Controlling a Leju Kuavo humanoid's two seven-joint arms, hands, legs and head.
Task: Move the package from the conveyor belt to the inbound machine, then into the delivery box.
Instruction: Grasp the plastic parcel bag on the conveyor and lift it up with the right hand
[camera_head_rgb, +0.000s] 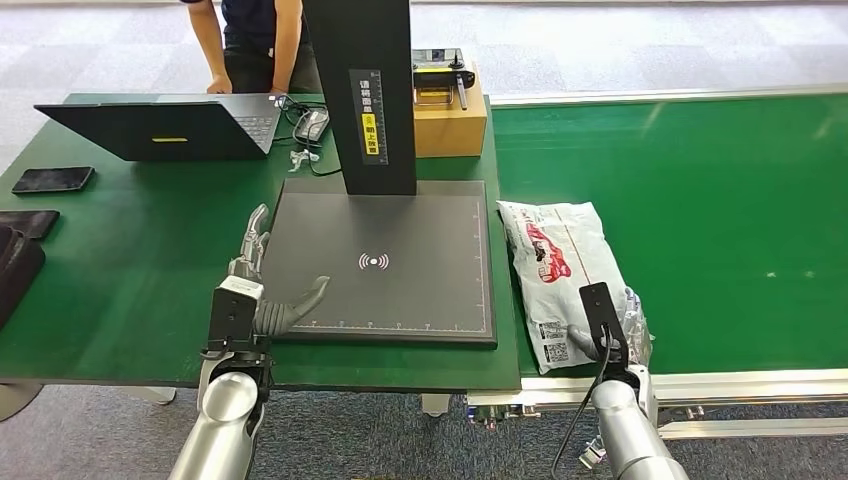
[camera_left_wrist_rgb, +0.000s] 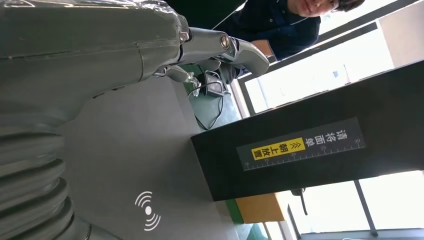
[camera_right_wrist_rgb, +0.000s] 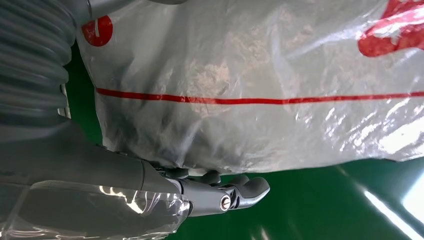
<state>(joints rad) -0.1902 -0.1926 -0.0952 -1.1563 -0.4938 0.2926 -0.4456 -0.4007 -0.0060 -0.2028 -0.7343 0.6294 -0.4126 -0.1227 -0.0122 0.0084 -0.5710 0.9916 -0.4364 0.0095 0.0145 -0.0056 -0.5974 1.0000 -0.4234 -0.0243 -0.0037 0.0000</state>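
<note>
Package (camera_head_rgb: 560, 270) in grey-white plastic with red print lies flat on the green conveyor belt (camera_head_rgb: 720, 220), along its left edge, just beside the inbound machine (camera_head_rgb: 385, 255). The right hand (camera_head_rgb: 612, 335) is at the near end of the package: in the right wrist view its fingers (camera_right_wrist_rgb: 240, 187) are just beside the plastic edge, open and holding nothing, while the whole package rests on the belt.

The inbound machine is a dark flat plate with a white signal mark at its middle and a black upright post (camera_head_rgb: 362, 90) at the back carrying a yellow label. It sits on the green table (camera_head_rgb: 130, 270). The left hand (camera_head_rgb: 262, 285) rests at the plate's near-left corner, holding nothing, fingers apart (thumb pointing in over the plate).

Farther back on the table stand an open laptop (camera_head_rgb: 170, 125), a phone (camera_head_rgb: 54, 179) and a cardboard box (camera_head_rgb: 450, 120) behind the post. A person (camera_head_rgb: 255, 45) stands at the table's far side, one hand on it.
</note>
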